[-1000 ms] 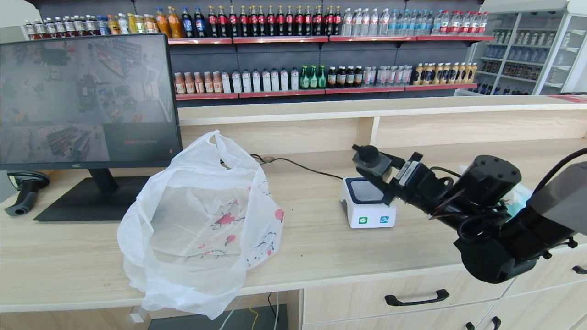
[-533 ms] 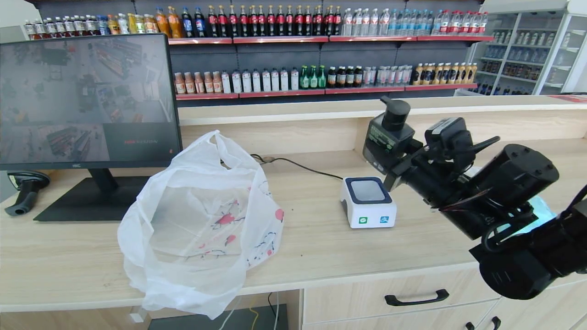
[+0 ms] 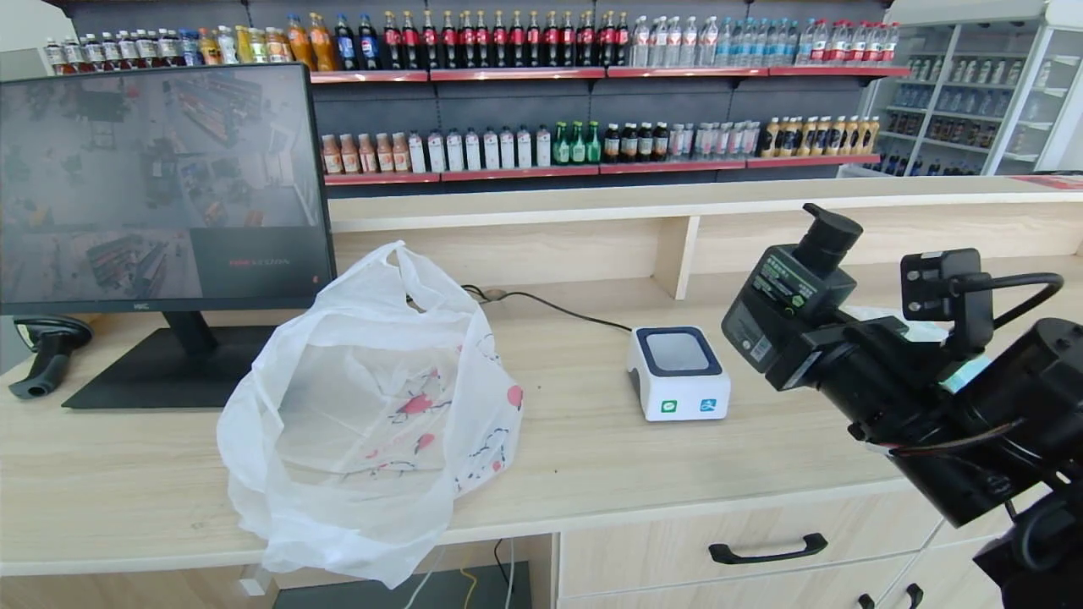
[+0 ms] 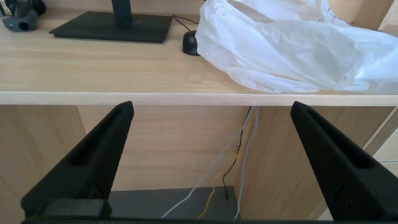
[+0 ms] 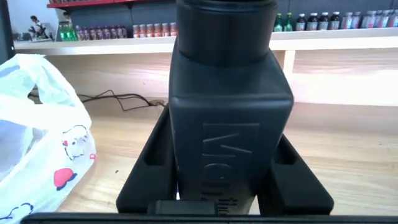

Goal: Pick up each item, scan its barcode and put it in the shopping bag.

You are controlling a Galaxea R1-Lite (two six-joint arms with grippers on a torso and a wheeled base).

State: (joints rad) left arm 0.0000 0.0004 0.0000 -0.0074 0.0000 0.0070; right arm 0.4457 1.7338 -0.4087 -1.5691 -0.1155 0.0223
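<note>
While you've got the dark bottle (image 3: pixel 791 292) up in the R gripper (image 3: pixel 810 359), note where it sits: above the counter (image 3: pixel 592 457), just right of the white scanner (image 3: pixel 679 375) and not over its window. It's tilted, w/ the cap (image 3: pixel 833 228) pointing up and away from you. Jaws are clamped on the lower body, one finger flat against each side.

Handling, my read: squarish rigid plastic, so it won't give under squeeze. Smooth walls could slide if it's full, though. Prob. liquid inside, so some weight.

Flat sides of the body are the place to hold, as you have it. Don't take it by the cap; it looks like a pump top that may turn or pop.

The label (image 3: pixel 766 317), w/ what looks like a barcode, faces the scanner's side. For the scan you'd need it over the window, label down.

As for the shopping bag (image 3: pixel 364 406): thin white plastic, slumped on the counter left of the scanner, mouth gaping up, part hanging over the front edge. It's soft, no stiffness. Lower the bottle in rather than drop it, or the wt may drag the bag off.

L gripper (image 4: pixel 208 168): fingers spread wide, nothing btw them, in front of the counter's front edge, a bit above the top's level, near the bag's overhang.
</note>
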